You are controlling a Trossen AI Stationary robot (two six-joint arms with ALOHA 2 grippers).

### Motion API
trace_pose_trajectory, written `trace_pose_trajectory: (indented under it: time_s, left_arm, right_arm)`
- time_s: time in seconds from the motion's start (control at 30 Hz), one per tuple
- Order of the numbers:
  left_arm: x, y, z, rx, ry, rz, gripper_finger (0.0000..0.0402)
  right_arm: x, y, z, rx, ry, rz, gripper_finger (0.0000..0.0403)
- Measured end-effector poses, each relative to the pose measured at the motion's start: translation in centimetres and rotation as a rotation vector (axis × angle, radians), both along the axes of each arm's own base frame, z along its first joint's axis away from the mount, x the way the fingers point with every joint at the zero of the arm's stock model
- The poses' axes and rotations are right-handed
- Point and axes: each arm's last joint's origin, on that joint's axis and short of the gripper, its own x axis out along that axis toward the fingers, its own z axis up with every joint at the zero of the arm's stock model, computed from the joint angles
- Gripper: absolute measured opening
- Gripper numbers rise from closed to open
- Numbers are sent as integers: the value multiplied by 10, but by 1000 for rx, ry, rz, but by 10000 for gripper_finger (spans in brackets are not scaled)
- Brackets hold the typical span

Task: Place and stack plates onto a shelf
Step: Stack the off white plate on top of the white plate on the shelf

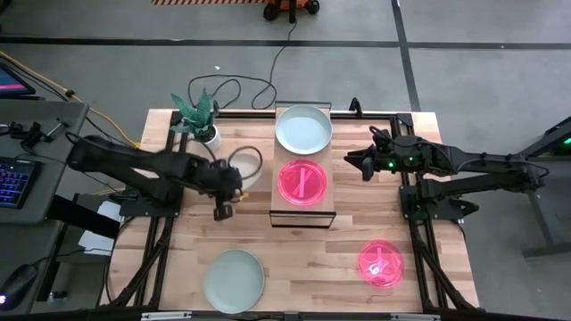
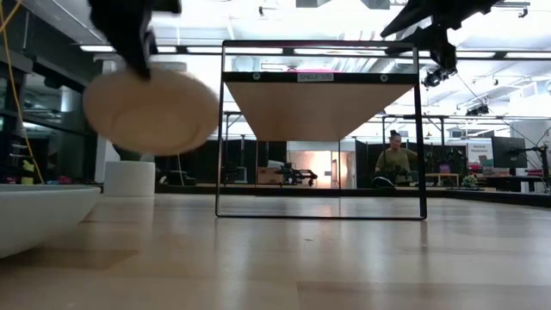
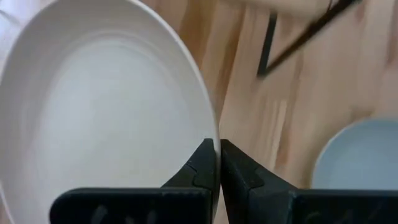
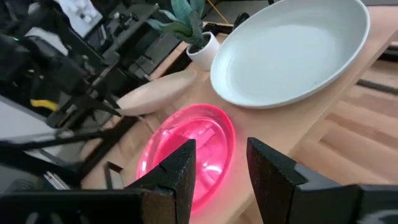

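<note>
Left gripper (image 3: pixel 218 163) jaws pinched shut on pale plate (image 3: pixel 106 106) rim, lifted off the table left of shelf (image 1: pixel 303 212). Next: carry onto shelf, stack. Right gripper (image 4: pixel 221 171) jaws apart, empty, right of shelf, waiting.

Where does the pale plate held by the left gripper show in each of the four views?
High view: pale plate, left of the shelf.
Low view: upper left, lifted off the table.
Left wrist view: fills the left, rim pinched.
Right wrist view: left of the pink plate.
Shared landmark: the shelf.
</note>
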Motion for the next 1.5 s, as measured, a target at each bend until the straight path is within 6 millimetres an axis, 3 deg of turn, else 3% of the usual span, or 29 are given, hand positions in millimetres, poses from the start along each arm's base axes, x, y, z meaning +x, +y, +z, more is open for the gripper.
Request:
trace_pose_trajectory:
  time_s: [0.2,0.33,0.43,0.63,0.83,1.13,1.5]
  left_arm:
    - [12,10,56,58,-157,50,1]
    - [39,30,83,216,-197,2,1]
    - [68,53,90,314,-171,-52,1]
    - [128,89,77,475,-102,-196,1]
    - [166,98,45,489,-30,-327,0]
    - [186,101,13,452,30,-367,12]
    - [194,101,12,466,-31,-381,44]
  right_arm:
    - [2,0,8,40,-102,-16,126]
    - [5,0,18,-25,-187,3,126]
    - [6,-1,26,-90,-257,16,126]
    - [7,-1,38,-190,-359,23,126]
    - [6,-1,40,-214,-370,11,126]
    - [6,-2,40,-241,-356,-4,126]
    - [6,-2,39,-248,-345,-10,126]
